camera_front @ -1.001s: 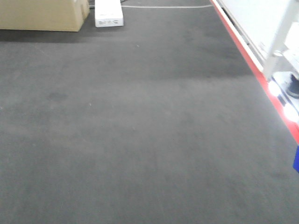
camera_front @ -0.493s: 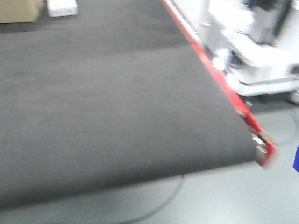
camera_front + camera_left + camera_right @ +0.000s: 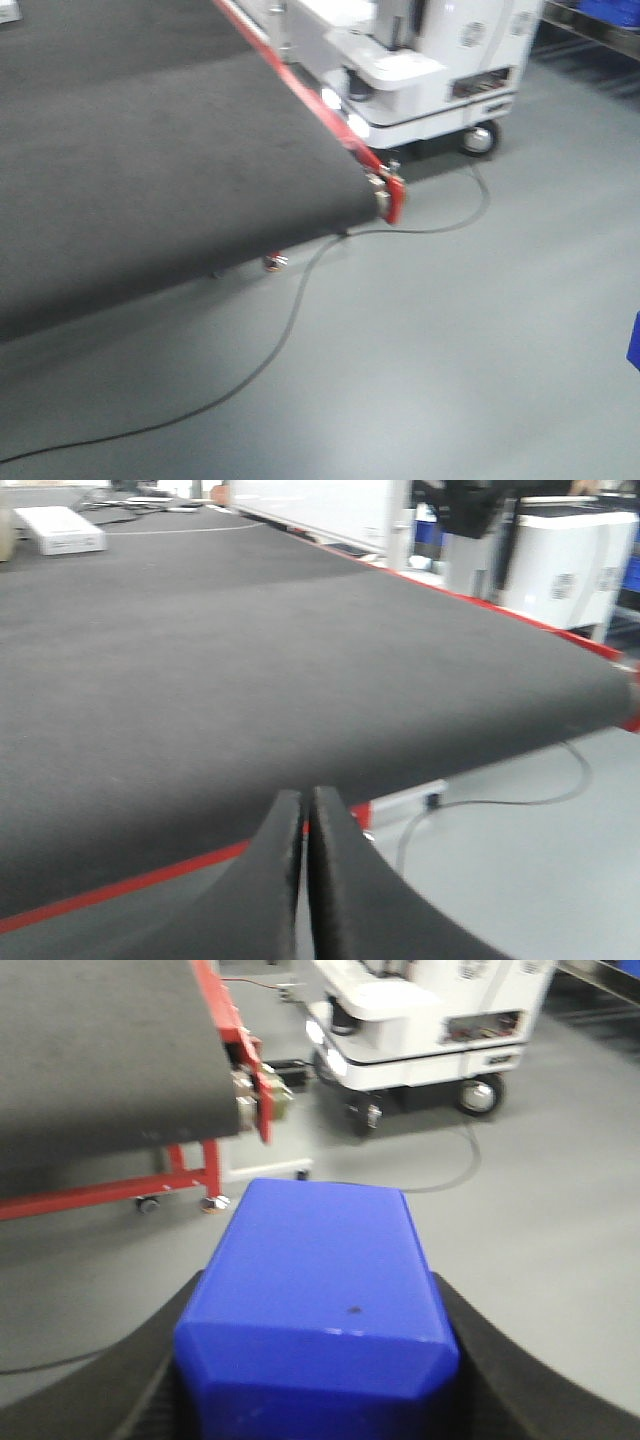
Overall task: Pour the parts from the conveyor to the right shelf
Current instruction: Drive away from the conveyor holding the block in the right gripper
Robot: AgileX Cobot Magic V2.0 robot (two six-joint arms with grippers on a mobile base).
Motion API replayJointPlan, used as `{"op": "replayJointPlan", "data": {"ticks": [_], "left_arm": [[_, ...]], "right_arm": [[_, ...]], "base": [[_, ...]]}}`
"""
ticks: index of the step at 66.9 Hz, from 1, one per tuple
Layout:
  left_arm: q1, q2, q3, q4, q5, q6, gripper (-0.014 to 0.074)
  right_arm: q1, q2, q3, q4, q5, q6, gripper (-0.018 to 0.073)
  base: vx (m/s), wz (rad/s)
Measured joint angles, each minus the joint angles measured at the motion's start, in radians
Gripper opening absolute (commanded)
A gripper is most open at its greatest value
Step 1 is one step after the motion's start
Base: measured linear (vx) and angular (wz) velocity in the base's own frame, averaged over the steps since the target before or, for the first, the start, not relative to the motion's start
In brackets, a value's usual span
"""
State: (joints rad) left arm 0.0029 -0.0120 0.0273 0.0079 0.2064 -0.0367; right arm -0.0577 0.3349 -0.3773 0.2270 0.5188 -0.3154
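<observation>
Off the end of the conveyor (image 3: 100, 1050), your right gripper (image 3: 318, 1360) is clasping the blue part (image 3: 320, 1260); your left gripper (image 3: 303, 820) is hanging clenched.

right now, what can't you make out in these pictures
Right shelf, front view: only a blurred sliver, cut by the top edge.
Blue block, right wrist view: lower part cut by the bottom edge; sides covered by the right hand's fingers.
Blue patch, front view: cut by the right edge; unidentifiable.

Bottom edge cuts the blue block (image 3: 318, 1290), right shelf (image 3: 598, 12) blurred, cropped at top corner
</observation>
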Motion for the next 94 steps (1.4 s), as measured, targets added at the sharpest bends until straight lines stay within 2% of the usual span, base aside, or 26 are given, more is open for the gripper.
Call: {"op": "replayJointPlan", "data": {"ticks": [24,64,94], "left_arm": [[0.000,0.000,0.000,0.000,0.000,0.000,-0.0006],[0.000,0.000,0.000,0.000,0.000,0.000,-0.0006],[0.000,0.000,0.000,0.000,0.000,0.000,-0.0006]], "right_arm": [[0.000,0.000,0.000,0.000,0.000,0.000,-0.0005],[0.000,0.000,0.000,0.000,0.000,0.000,-0.0005],[0.000,0.000,0.000,0.000,0.000,0.000,-0.0005]], "base": [[-0.38,-0.61],[-0.30,-0.89],[-0.21,-0.53]]}}
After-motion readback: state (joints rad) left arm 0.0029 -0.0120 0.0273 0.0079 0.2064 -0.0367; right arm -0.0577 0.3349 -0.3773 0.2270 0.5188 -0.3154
